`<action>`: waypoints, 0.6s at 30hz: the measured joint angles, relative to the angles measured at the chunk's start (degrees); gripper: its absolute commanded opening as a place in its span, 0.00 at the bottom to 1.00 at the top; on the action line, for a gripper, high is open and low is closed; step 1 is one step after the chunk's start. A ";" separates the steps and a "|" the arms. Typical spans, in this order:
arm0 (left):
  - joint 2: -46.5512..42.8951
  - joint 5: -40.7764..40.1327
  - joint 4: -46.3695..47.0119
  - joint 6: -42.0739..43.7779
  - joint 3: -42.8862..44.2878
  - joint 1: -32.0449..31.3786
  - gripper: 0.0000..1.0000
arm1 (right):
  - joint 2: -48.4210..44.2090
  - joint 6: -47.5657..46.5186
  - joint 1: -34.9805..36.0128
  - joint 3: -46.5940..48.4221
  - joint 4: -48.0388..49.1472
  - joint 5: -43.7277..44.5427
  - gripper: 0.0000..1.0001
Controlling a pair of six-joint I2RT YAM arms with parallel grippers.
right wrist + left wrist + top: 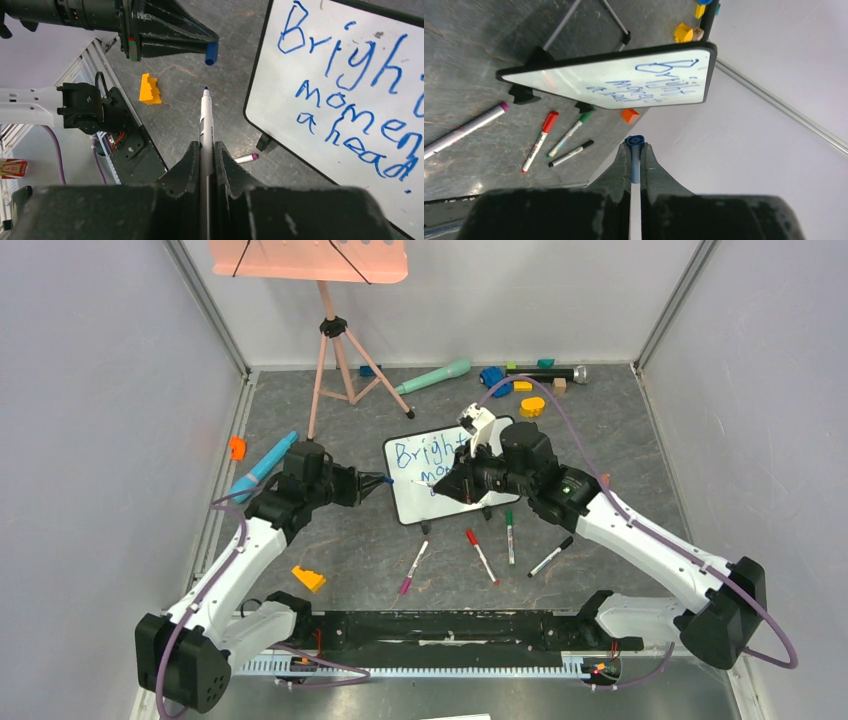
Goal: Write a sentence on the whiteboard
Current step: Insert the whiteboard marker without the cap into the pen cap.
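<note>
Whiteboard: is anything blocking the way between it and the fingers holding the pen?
Nothing visible does. In the right wrist view, only table with a loose marker on it lies between the pen in the right fingers and the whiteboard beside it.

One whiteboard (pixel 408 498); four loose markers (pixel 481 556) on the counter (pixel 350 540); one held marker (pixel 205 120); one blue cap (pixel 211 53); one music stand (pixel 300 258).

The black-framed whiteboard (pixel 412 502) sits on black feet, bearing the blue sentence (pixel 350 100) "Bright moments ahead" in three lines.
</note>
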 measured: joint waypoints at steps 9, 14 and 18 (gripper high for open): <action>0.83 2.75 4.37 -3.63 -0.04 -1.44 0.02 | 3.93 0.11 0.76 1.99 1.07 -0.85 0.00; 0.83 3.98 6.75 -4.92 -0.35 -1.64 0.02 | 4.26 0.11 0.81 1.99 1.11 -0.87 0.00; 0.83 4.17 7.23 -5.09 -0.46 -1.79 0.02 | 4.26 0.11 0.87 1.99 1.33 -0.90 0.00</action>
